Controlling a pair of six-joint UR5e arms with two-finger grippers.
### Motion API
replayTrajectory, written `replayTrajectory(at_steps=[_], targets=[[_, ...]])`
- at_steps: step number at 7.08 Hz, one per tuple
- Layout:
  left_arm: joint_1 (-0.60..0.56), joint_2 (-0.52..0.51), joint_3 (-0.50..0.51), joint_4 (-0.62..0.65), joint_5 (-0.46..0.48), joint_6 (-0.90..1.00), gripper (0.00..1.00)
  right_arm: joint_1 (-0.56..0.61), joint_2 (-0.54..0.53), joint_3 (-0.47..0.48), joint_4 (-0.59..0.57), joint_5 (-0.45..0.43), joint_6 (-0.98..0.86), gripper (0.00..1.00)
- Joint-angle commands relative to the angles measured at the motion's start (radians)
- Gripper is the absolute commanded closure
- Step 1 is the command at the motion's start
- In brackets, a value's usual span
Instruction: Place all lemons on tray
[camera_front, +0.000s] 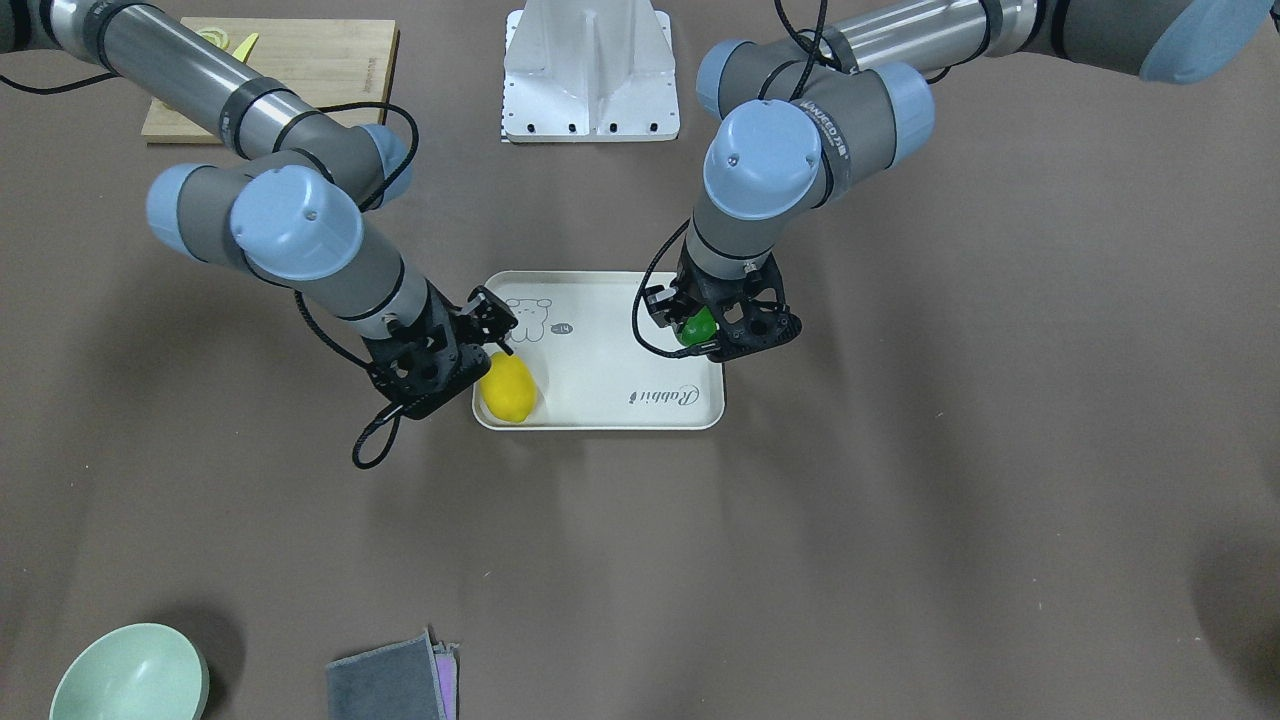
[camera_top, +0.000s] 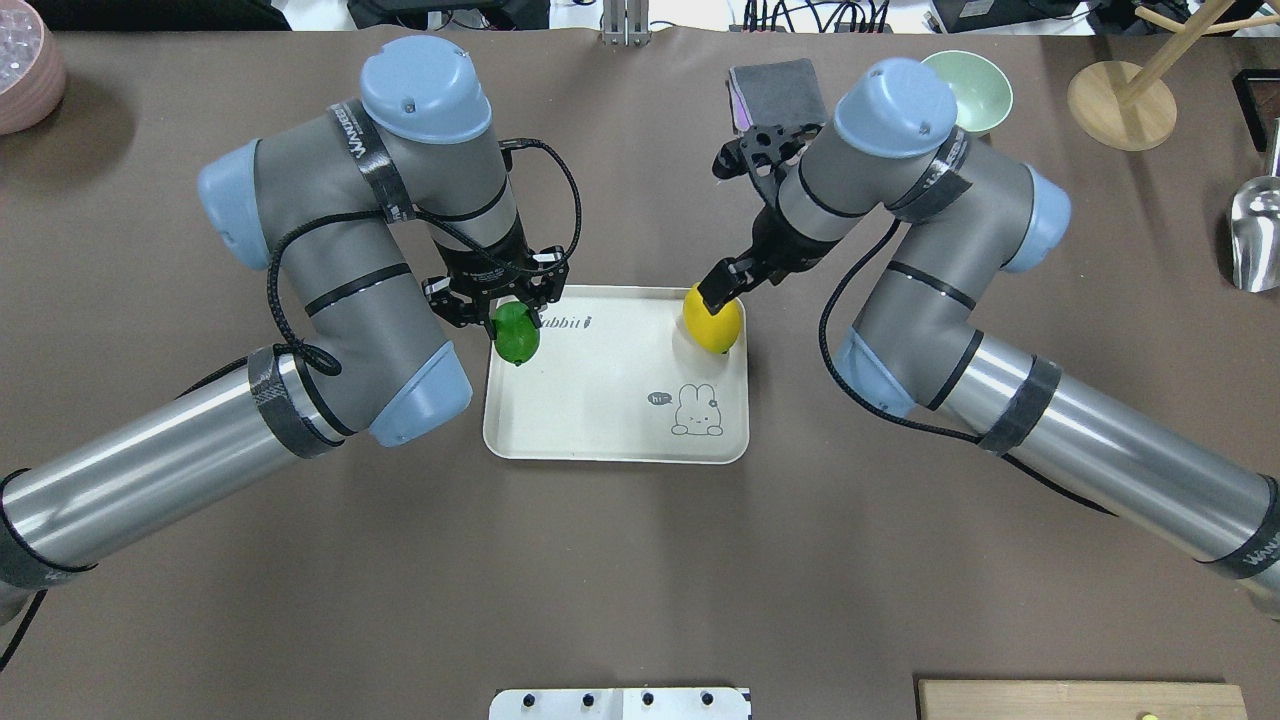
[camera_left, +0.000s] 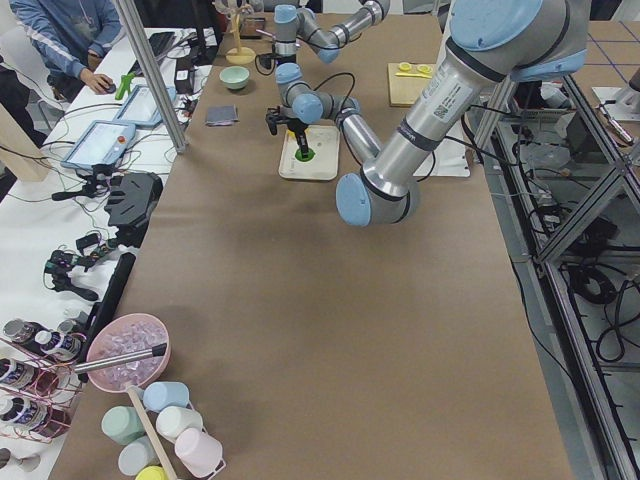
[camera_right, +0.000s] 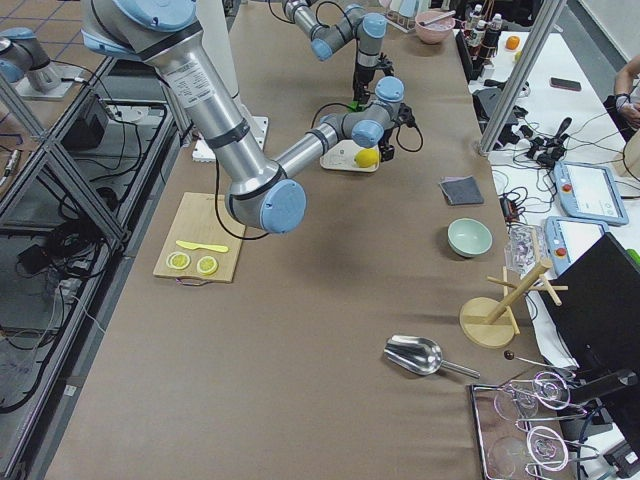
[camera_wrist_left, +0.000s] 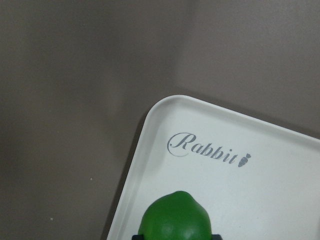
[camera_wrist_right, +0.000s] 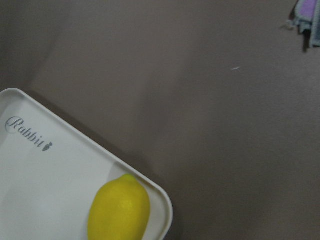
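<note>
At tray corner, noted green lemon pinched by left gripper, judged light, firm, slippery, best held mid-belly; right gripper spread wide.

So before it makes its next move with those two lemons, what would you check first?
1. Yellow lemon inside the tray rim: ok, it lies in a corner.
2. Green lemon above the tray, not outside it: ok, though close to the rim by the Rabbit script.
3. Left gripper jaws shut on the green lemon: ok.
4. Green lemon resting on the tray floor before release: not yet.
5. Right gripper jaws clear of the yellow lemon: ok.
</note>
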Motion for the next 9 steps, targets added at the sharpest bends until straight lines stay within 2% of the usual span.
replayTrajectory(at_steps=[1,2,3,5,6,7,9], targets=[[0.024,0.001,0.046,-0.058,0.030,-0.027,1.00,0.081,-0.168,0.107,0.008,0.005,-0.001,0.01],[0.036,-0.001,0.054,-0.071,0.038,-0.033,0.84,0.102,-0.261,0.164,0.008,0.005,-0.001,0.01],[0.035,-0.001,0.053,-0.074,0.037,-0.035,0.05,0.119,-0.331,0.213,0.009,0.007,-0.002,0.01],[0.023,-0.001,0.028,-0.068,0.026,-0.029,0.02,0.191,-0.426,0.249,-0.001,0.046,-0.007,0.01],[-0.028,0.030,-0.021,-0.039,0.009,-0.006,0.02,0.228,-0.486,0.246,-0.001,0.065,-0.007,0.01],[-0.092,0.110,-0.082,0.006,-0.059,0.127,0.02,0.277,-0.518,0.237,-0.036,0.077,-0.014,0.01],[-0.222,0.256,-0.138,0.053,-0.094,0.357,0.02,0.421,-0.529,0.238,-0.282,0.087,-0.300,0.01]])
